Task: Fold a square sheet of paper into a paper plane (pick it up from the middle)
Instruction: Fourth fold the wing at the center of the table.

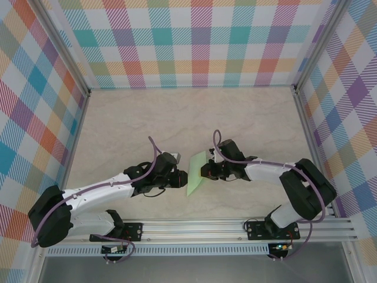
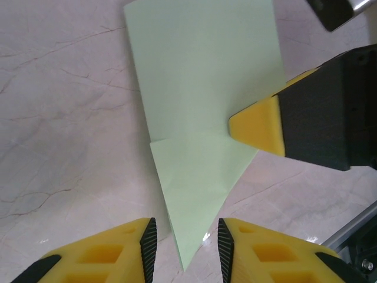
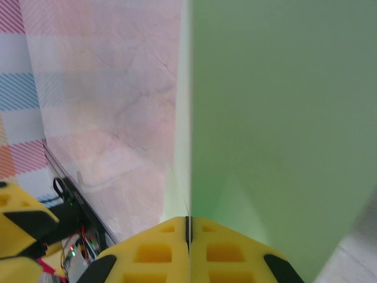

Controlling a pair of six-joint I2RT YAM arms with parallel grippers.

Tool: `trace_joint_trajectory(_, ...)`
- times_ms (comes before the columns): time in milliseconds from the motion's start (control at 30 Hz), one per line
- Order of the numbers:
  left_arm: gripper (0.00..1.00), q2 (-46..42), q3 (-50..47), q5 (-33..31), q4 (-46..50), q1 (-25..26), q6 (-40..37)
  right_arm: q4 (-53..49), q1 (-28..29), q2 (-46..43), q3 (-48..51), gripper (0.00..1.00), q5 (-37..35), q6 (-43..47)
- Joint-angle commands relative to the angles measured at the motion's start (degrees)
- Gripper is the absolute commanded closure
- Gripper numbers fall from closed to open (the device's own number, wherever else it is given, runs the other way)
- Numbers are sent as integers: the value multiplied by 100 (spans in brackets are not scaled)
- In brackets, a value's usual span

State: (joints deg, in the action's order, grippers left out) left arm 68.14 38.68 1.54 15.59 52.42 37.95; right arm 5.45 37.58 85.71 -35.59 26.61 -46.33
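Observation:
The pale-green sheet of paper [image 1: 197,171] is folded, with a triangular flap and a sharp point at its near end [image 2: 194,177]. It stands tilted above the table between the two arms. My right gripper [image 3: 189,227] is shut on the paper's edge, and the sheet [image 3: 277,118] rises up from between its yellow fingers. In the left wrist view one right fingertip [image 2: 259,127] presses on the paper's side. My left gripper [image 2: 184,244] is open. The paper's pointed tip lies between its pads without touching them. From above, the left gripper [image 1: 181,177] faces the right gripper [image 1: 205,171].
The marble-look table [image 1: 147,118] stretches away behind the arms, closed in by checked walls [image 1: 200,41]. An aluminium rail [image 1: 235,227] runs along the near edge. The left gripper's yellow fingers [image 3: 17,221] appear low on the left of the right wrist view.

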Motion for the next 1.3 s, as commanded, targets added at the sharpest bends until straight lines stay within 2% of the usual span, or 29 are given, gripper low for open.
trace_joint_trajectory(0, 62, -130, -71, -168, 268, 49, -136, 445, 215, -178, 37, 96, -829, -956)
trace_joint_trajectory(133, 60, -142, -71, -148, 309, 49, -282, 518, 530, -165, 39, 95, -1541, -1588)
trace_joint_trajectory(233, 58, -133, -71, -39, 322, 49, -472, 525, 784, -37, -50, 95, -1818, -1771)
trace_joint_trajectory(367, 56, -24, -71, 87, 367, 49, -661, 524, 939, 44, -120, 94, -1845, -1779)
trace_joint_trajectory(500, 55, 53, -95, 340, 234, 57, -701, 411, 970, -274, -20, 93, -1879, -1680)
trace_joint_trajectory(667, 54, 119, -25, 344, 281, 84, -757, 359, 970, -763, 174, 91, -2001, -1657)
trace_joint_trajectory(767, 54, -3, 17, 122, 353, 93, -661, 67, 958, -943, 4, 91, -2175, -1429)
trace_joint_trajectory(867, 53, -354, 46, -355, 529, 93, -500, -278, 904, -1013, -314, 91, -2415, -1154)
trace_joint_trajectory(1033, 46, -1209, -15, -1048, 903, 93, -360, -281, 733, -871, -576, 92, -2509, -976)
trace_joint_trajectory(1167, 42, -1475, -101, -1122, 981, 85, -419, 54, 724, -549, -471, 92, -2395, -1290)
trace_joint_trajectory(1267, 42, -1314, -130, -982, 934, 84, -553, 407, 750, -272, -271, 92, -2301, -1656)
